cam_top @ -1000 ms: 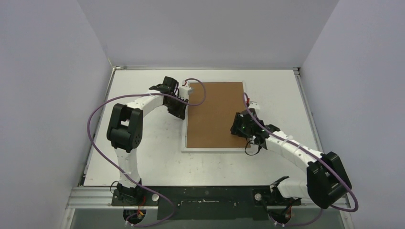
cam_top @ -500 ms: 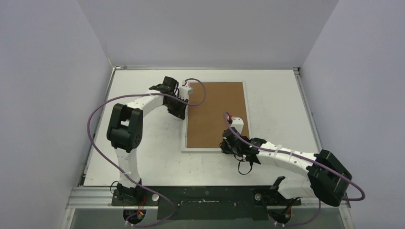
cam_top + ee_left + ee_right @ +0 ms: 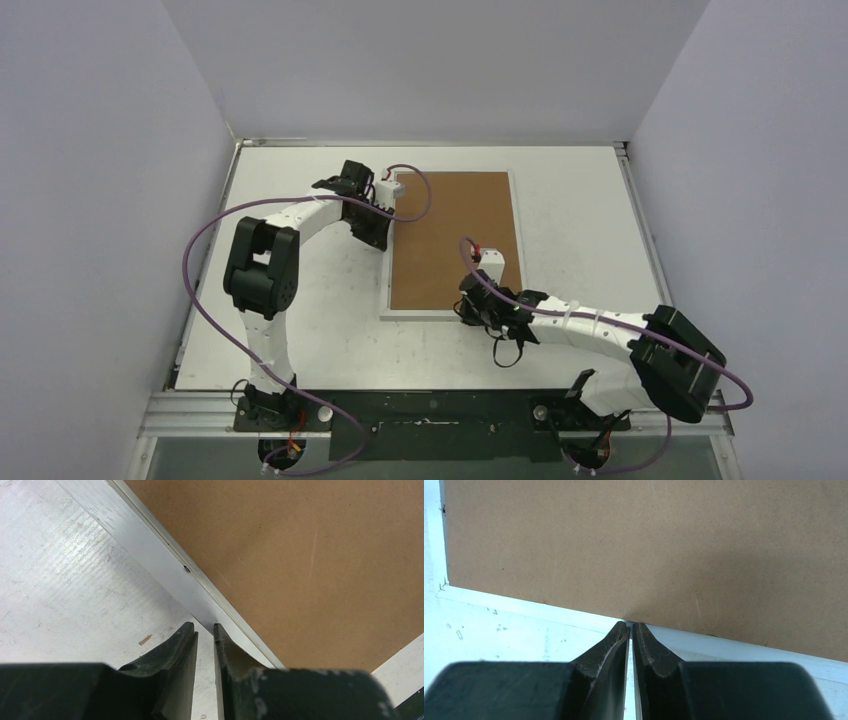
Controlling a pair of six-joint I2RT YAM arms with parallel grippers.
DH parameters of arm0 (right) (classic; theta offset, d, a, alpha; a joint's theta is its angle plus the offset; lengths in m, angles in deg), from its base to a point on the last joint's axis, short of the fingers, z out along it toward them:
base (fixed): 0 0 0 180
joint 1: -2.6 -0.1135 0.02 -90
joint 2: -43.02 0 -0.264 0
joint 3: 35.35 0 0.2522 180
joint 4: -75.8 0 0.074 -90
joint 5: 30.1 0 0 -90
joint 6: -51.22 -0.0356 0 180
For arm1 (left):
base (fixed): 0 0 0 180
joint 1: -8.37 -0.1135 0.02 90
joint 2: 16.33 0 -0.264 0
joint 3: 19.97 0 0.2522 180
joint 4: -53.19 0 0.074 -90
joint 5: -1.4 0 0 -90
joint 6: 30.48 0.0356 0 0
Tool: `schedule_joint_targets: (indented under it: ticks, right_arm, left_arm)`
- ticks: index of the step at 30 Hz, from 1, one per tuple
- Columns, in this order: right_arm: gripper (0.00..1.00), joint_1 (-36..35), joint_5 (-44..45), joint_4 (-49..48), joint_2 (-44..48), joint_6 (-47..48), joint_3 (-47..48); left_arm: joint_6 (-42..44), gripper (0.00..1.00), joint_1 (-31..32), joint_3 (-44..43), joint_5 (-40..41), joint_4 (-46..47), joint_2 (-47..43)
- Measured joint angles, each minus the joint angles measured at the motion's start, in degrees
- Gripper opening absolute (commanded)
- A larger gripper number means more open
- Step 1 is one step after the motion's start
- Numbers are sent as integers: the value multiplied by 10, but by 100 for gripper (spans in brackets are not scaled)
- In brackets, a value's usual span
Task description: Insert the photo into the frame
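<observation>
Near to far from my end. R gripper (image 3: 630, 625) sits at the near rim of the frame (image 3: 420, 314), right of its middle. Wrist cam shows the fingers closed to a hairline slit w/ nothing btwn them, tips right at the inner edge of the white rim. Btwn that rim and the arm bases there's a band of table (image 3: 340, 350). The R forearm lies low across its right part.

The frame lies flat, long sides running away from me. The brown backing board (image 3: 455, 230) fills it inside the thin white border. The photo is hidden; no view shows it. Right of the frame, a wide strip of table runs to the side wall. The left side is wider, w/ the L arm arching over it.

L gripper (image 3: 204, 626) is farther up, at the frame's left rim toward the far corner. Its fingers are nearly together w/ a narrow gap, tips at the rim's outer edge. Whether they pinch that edge I can't say from this angle. The far rim stops short of the back wall, w/ a narrow strip of table btwn.
</observation>
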Motion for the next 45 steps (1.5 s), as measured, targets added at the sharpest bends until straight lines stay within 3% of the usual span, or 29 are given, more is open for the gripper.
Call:
schedule_joint_targets:
  ticks: [45]
  right_arm:
    - [10,3,40,-38,-88,54,76]
  left_arm:
    - [26,16,-4,-1,26,27,0]
